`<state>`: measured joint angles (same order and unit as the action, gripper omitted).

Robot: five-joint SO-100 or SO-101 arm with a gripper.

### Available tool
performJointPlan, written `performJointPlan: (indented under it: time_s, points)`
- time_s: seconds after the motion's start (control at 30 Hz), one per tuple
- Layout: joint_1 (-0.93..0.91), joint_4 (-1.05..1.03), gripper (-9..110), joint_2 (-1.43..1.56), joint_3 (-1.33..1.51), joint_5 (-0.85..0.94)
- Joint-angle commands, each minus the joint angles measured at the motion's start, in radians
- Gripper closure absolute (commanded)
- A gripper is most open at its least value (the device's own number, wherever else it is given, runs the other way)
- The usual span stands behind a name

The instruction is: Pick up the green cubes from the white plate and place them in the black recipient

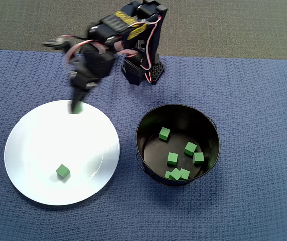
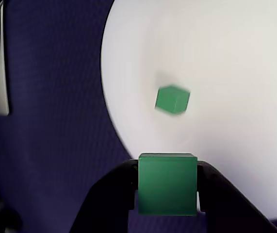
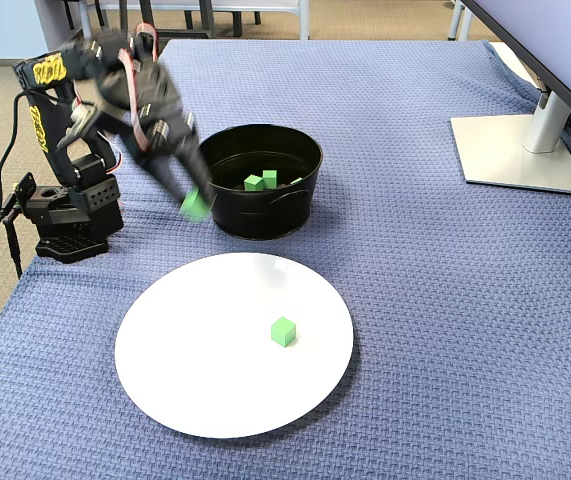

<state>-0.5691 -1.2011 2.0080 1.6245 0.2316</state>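
Over the far rim of the large round glossy white plate, your black two-finger gripper is clamped on one small matte bright-green cube, a finger pressed to each side face in the wrist view. It rides clear of the plate, and the arm is blurred in the overhead and fixed views, so you look to be mid-carry. One more green cube sits alone toward the plate's near edge. Beside the plate, the round glossy black metal pot with tall straight walls holds seven cubes that I can count on its floor. Everything rests on the blue woven cloth. My read: the transport step is in hand. Next you need to swing across until you are above the pot's rim, then part the fingers over its open middle.
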Motion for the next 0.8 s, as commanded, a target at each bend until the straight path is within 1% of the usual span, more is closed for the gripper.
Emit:
performJointPlan:
  time_s: [0.0,0.17,0.27,0.37,0.47,0.53,0.57,0.67,0.77]
  points:
    - [0.275,-0.040,102,0.209,0.075,-0.164]
    - [0.632,-0.021,102,0.264,0.178,-0.316]
    - [0.772,0.071,102,0.242,0.268,-0.359]
    - [0.862,0.189,102,0.225,0.382,-0.373]
    - [0.907,0.245,100,0.213,0.434,-0.367]
    - [0.923,0.219,77,0.218,0.417,-0.331]
    - [0.923,0.195,69,0.227,0.399,-0.327]
    - [0.897,0.130,63,0.268,0.334,-0.305]
    - [0.801,0.101,66,0.305,0.255,-0.279]
